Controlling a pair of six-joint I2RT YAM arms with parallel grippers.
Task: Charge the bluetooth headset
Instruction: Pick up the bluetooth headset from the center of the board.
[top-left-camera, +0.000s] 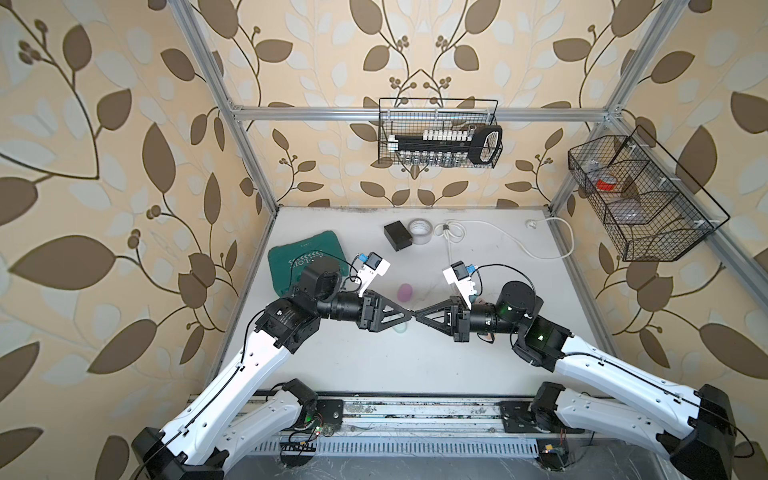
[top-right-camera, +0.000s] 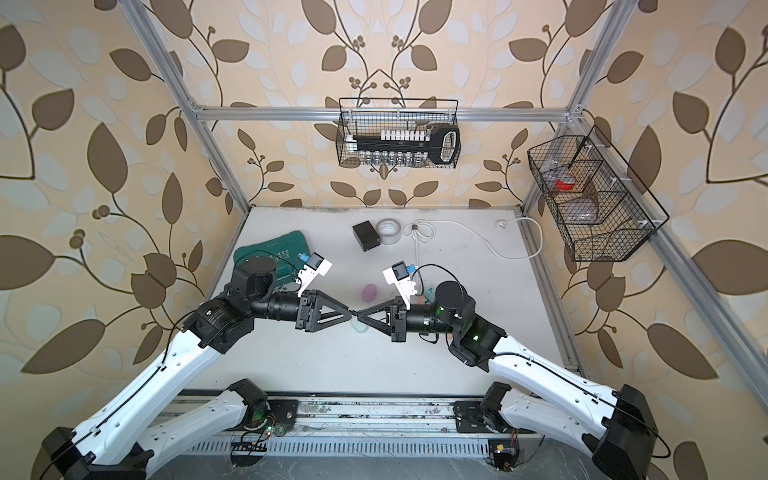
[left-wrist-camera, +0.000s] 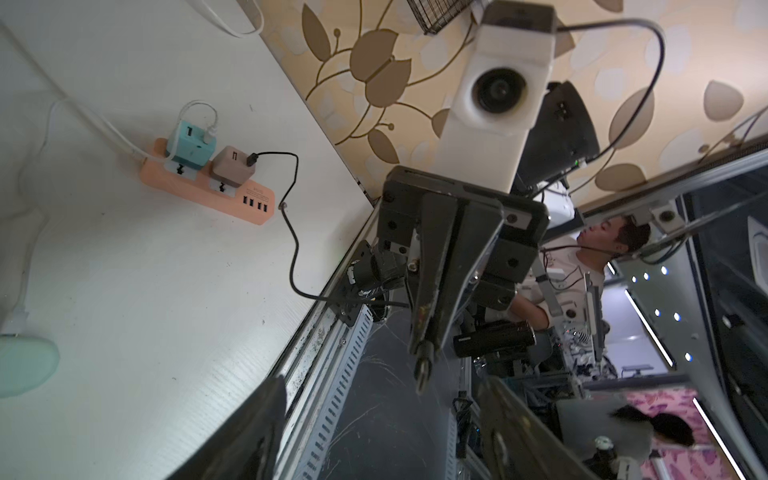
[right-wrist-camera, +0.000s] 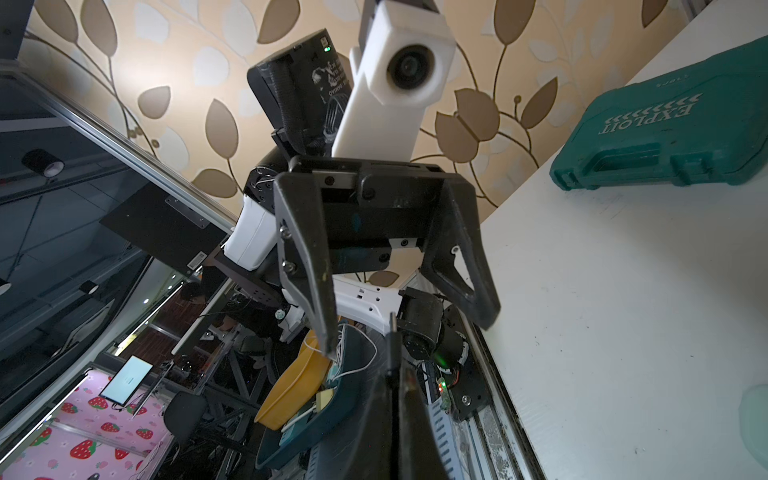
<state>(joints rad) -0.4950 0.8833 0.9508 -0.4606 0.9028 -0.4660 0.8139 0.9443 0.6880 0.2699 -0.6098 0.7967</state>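
Right pincer (left-wrist-camera: 424, 343) is clenched on the black charging-cable plug (left-wrist-camera: 420, 374), leaving its metal tip exposed for insertion. Left pincer (right-wrist-camera: 409, 332) stands released, jaws spread clear. The purple oval case (left-wrist-camera: 23, 365), probably the headset, lies on the white tabletop (left-wrist-camera: 166, 291) below.

Both top views: high above the surface's (top-left-camera: 374, 365) near edge, looking steeply down, sharing all of it. Wrist views, apparently rolled sideways, face each other closely: right claw (left-wrist-camera: 423, 370), left claw (right-wrist-camera: 409, 336).
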